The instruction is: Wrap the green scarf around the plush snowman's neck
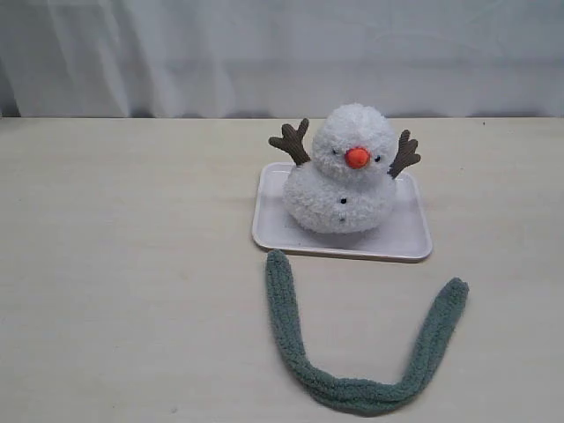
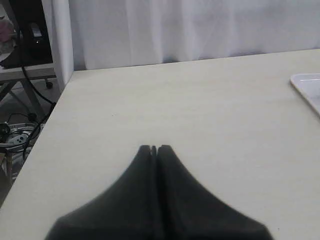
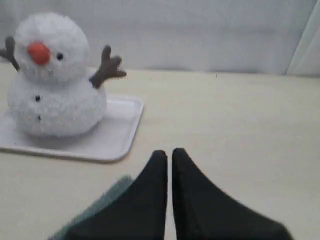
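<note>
The plush snowman (image 1: 344,172) stands upright on a white tray (image 1: 407,238), its neck crease (image 1: 322,167) bare. The green scarf (image 1: 352,388) lies in a U on the table in front of the tray, one end (image 1: 278,262) near the tray's front left corner, the other (image 1: 455,289) to the right. Neither arm shows in the exterior view. My left gripper (image 2: 154,148) is shut over bare table, holding nothing. My right gripper (image 3: 169,152) is shut and empty, with a blurred bit of scarf (image 3: 107,197) beside it and the snowman (image 3: 52,80) beyond.
A white curtain (image 1: 282,53) hangs behind the table's far edge. The tray's corner (image 2: 307,85) shows in the left wrist view. Off the table's left edge there are cables and a stand (image 2: 20,125).
</note>
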`<move>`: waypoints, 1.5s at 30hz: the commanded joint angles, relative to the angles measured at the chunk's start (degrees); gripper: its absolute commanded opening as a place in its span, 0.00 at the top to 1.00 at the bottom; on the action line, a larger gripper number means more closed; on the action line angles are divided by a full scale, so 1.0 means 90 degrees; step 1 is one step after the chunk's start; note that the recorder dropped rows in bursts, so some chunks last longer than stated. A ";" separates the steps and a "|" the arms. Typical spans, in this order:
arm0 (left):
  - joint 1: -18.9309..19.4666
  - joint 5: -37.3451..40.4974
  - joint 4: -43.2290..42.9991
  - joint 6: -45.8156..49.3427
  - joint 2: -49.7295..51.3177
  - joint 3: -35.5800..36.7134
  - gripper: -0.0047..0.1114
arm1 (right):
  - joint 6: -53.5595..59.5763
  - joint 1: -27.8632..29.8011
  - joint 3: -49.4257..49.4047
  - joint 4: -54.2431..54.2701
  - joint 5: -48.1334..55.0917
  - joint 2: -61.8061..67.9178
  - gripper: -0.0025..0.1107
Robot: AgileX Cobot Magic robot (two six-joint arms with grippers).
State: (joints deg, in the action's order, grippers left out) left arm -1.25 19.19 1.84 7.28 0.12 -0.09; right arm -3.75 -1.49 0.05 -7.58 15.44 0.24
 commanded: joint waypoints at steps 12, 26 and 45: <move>-0.0028 -0.0066 0.0042 0.0004 -0.0013 0.0010 0.96 | -0.2283 -0.0004 0.1141 -0.0374 -0.4025 -0.0027 0.91; -0.0028 -0.0066 0.0042 0.0004 -0.0013 0.0010 0.96 | 0.0790 -0.0004 0.5249 0.1350 0.3491 0.3219 0.23; -0.0028 -0.0066 0.0042 0.0004 -0.0013 0.0010 0.96 | 0.6017 -0.1798 0.4399 0.3398 0.3881 0.6545 0.24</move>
State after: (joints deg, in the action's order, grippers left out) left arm -1.25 19.19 1.84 7.28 0.12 -0.09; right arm 54.33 -13.22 40.28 30.35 52.34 56.92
